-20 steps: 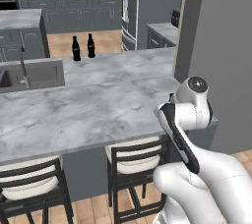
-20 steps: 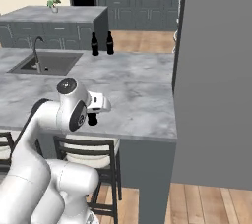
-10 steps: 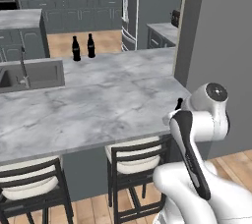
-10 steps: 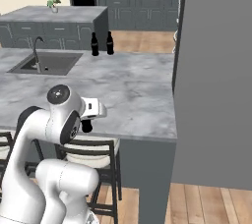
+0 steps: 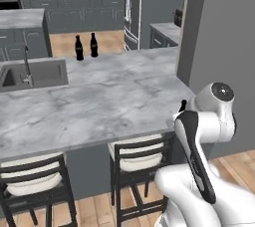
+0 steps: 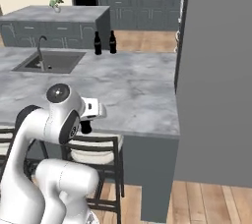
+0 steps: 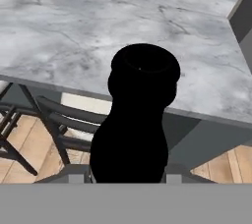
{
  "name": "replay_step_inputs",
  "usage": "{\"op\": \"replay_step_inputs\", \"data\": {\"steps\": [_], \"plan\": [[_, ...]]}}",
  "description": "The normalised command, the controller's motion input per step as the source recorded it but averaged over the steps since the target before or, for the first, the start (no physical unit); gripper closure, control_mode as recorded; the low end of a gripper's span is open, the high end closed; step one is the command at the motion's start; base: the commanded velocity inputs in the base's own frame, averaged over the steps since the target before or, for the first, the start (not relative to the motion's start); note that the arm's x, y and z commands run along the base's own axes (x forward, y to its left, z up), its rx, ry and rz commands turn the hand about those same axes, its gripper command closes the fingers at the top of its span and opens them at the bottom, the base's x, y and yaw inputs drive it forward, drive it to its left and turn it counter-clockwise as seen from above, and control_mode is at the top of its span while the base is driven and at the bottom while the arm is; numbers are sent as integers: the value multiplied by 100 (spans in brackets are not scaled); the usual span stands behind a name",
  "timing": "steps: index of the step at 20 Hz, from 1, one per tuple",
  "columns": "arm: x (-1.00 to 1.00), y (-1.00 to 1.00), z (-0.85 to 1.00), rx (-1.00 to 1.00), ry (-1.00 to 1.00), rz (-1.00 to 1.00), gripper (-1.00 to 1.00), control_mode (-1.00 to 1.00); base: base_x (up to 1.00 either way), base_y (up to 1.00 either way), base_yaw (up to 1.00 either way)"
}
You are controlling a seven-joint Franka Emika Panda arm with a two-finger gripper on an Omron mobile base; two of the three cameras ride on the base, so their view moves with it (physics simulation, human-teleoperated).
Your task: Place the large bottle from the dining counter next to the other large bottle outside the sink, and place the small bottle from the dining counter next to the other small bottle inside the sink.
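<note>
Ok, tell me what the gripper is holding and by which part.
The gripper holds a dark bottle, clasped around the middle of its body, with the neck and cap pointing up.

Grey marble dining counter (image 5: 104,106), sink (image 5: 35,74) recessed at left, two dark bottles (image 5: 85,46) at far edge
</note>
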Motion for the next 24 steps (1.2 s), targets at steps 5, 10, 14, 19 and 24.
{"op": "replay_step_inputs", "data": {"steps": [5,10,14,19,24], "plan": [[0,0,0,0,0,0,100,100,-27,96,2],[0,0,0,0,0,0,100,100,-17,100,0],[0,0,0,0,0,0,100,100,-15,100,0],[0,0,0,0,0,0,100,100,-37,100,0],[0,0,0,0,0,0,100,100,-52,100,0]]}}
